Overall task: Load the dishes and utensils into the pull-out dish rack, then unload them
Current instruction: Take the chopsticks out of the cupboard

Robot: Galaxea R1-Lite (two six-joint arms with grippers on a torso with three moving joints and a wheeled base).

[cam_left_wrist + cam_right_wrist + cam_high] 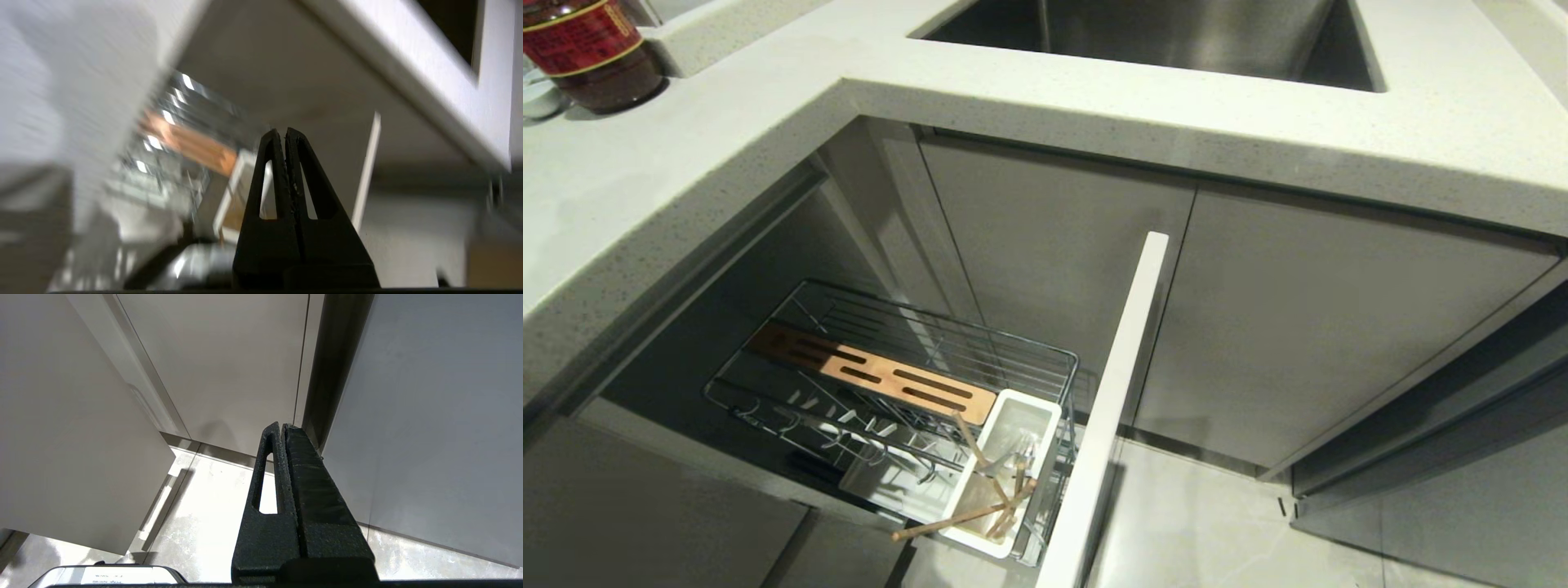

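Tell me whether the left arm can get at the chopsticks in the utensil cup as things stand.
Probably yes. The dish rack is pulled out, the chopsticks stick up out of the open-topped white cup, and nothing covers them. The left gripper faces the rack, but its jaws are shut and must open first.

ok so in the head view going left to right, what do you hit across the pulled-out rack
wooden strip over the wire basket → chopsticks, one sticking out to the left → white utensil cup holding the fork → white front panel
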